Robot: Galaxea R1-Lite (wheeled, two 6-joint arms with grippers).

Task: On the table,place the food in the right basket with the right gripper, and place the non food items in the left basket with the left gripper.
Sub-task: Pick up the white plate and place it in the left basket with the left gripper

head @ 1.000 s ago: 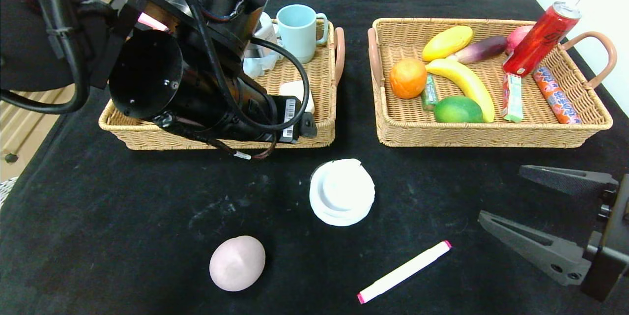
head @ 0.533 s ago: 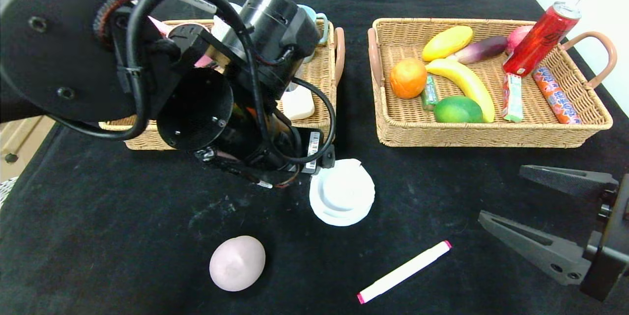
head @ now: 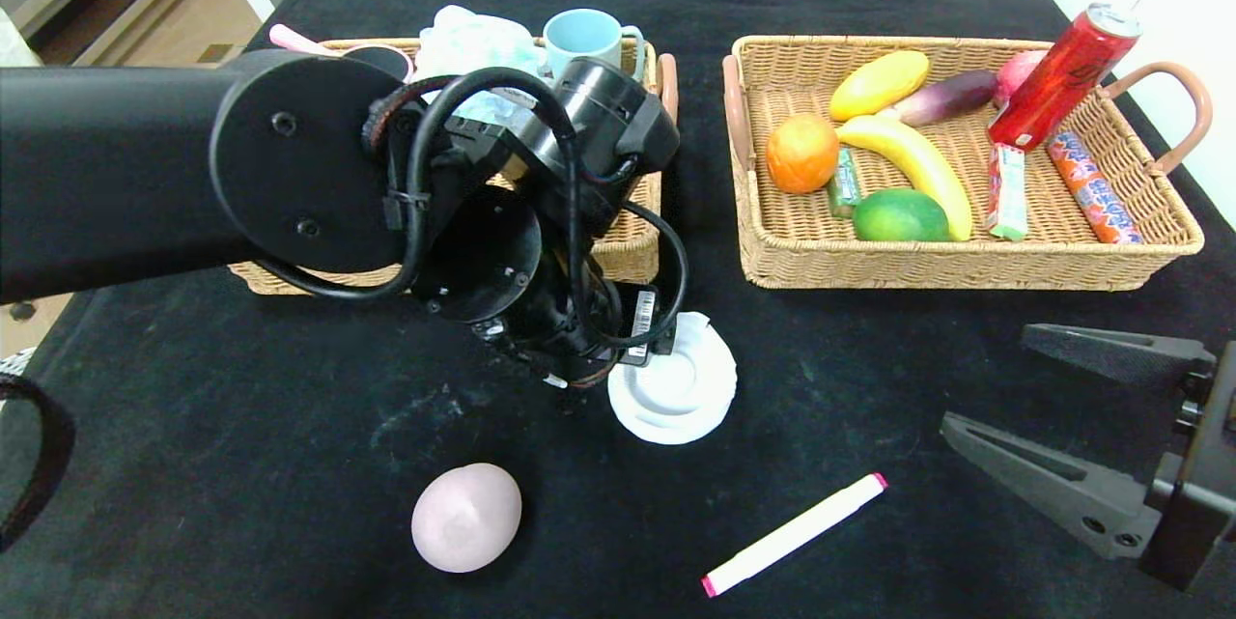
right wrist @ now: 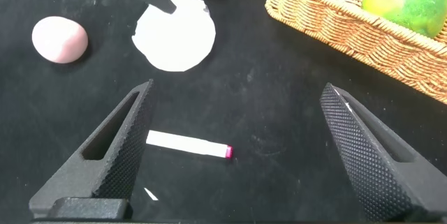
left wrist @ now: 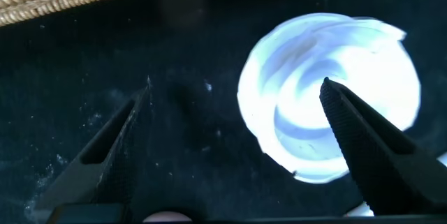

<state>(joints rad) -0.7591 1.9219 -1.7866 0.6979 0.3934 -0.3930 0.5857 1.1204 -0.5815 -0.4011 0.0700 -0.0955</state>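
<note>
My left gripper [left wrist: 234, 102] is open and low over the table, one finger [left wrist: 363, 140] over the flat white disc [left wrist: 328, 105], the other on bare cloth beside it. In the head view the left wrist hides its fingers at the disc's [head: 681, 387] far-left edge. The pink egg-shaped lump [head: 466, 516] and the white marker [head: 794, 534] lie at the table's front. My right gripper [head: 985, 382] is open and empty, parked at the front right, to the right of the marker [right wrist: 187, 144]. The orange [head: 801, 153] and gum pack [head: 847, 181] lie in the right basket [head: 966, 262]. The soap bar is hidden behind my left arm.
The left basket [head: 632, 252] holds a blue mug [head: 584, 44] and crumpled white stuff; my left arm covers most of it. The right basket also holds a banana [head: 917, 165], a lime [head: 900, 215], a red can [head: 1062, 78] and candy packs.
My left arm has swung from over the left basket forward and down to the white disc. The right arm and the loose things have not moved.
</note>
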